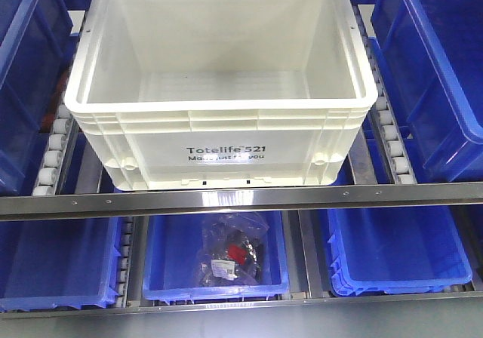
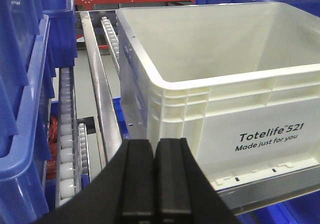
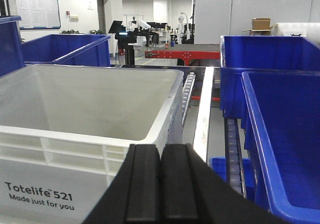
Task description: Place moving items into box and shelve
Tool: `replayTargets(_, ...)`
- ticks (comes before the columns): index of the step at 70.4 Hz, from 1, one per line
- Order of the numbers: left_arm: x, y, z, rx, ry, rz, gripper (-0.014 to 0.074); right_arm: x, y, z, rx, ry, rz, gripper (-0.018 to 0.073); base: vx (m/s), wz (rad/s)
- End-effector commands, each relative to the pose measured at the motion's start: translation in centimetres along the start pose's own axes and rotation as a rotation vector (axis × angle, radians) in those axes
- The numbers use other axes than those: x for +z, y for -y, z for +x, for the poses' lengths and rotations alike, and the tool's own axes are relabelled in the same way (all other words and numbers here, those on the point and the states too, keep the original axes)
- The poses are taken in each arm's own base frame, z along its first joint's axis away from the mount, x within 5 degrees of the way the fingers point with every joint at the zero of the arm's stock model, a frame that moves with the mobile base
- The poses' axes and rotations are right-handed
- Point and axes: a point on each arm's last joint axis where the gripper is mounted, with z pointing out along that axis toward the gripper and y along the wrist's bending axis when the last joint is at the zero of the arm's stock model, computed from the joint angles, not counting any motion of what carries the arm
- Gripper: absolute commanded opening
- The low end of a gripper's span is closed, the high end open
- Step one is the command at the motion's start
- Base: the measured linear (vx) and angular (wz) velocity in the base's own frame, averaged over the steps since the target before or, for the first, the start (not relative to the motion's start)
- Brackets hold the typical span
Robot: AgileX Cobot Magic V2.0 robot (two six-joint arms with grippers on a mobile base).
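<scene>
Bins [image 1: 445,74] of blue plastic flank the ribbed white box [image 1: 219,138] mid-frame; left gripper [image 2: 154,184] and right gripper [image 3: 160,189] jaws pressed together.

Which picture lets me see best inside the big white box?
The front-facing view: it looks down into the white box, showing the back part of its floor, and nothing is visible inside. The left wrist view shows its front left corner, the lettering and the upper inner walls. The right wrist view shows its right side and far walls, but not the floor.

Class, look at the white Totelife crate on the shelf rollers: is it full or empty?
Empty. The white crate shows only its bare smooth floor in the front view; no plush toys appear inside in any view.
</scene>
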Motion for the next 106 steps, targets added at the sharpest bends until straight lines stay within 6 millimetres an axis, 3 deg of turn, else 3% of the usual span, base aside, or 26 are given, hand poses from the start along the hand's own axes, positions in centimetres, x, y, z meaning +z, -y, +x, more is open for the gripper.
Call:
replayTargets(1, 0.0, 0.3, -1.3, -0.010, 0.069, 0.025, -0.0029, 0.1, 0.2, -1.0, 0.011, 0.027, 0.020, -0.0017, 0.00, 0.00)
replayTargets(51, 0.0, 0.3, -1.2, 0.008, 0.058, 0.033, -0.0027, 0.1, 0.2, -1.0, 0.011, 0.025, 0.016, -0.0015, 0.00, 0.00)
replayTargets(64, 0.3, 0.7, -0.4, 0.036, 0.064, 0.073, -0.0027, 0.1, 0.2, -1.0, 0.011, 0.025, 0.017, -0.0015, 0.00, 0.00)
replayTargets(78, 0.5, 0.5, 2.2, 0.032, 0.025, 0.070, -0.0027, 0.1, 0.2, -1.0, 0.011, 0.025, 0.016, -0.0015, 0.00, 0.00)
replayTargets(93, -0.1, 0.0, 7.5, 0.030, 0.089, 0.073, -0.0026, 0.1, 0.2, -1.0, 0.011, 0.025, 0.016, -0.0015, 0.00, 0.00)
replayTargets(106, -0.4, -0.1, 8.6, 0.035, -0.044, 0.067, -0.0026, 0.1, 0.2, -1.0, 0.011, 0.024, 0.014, -0.0015, 0.00, 0.00)
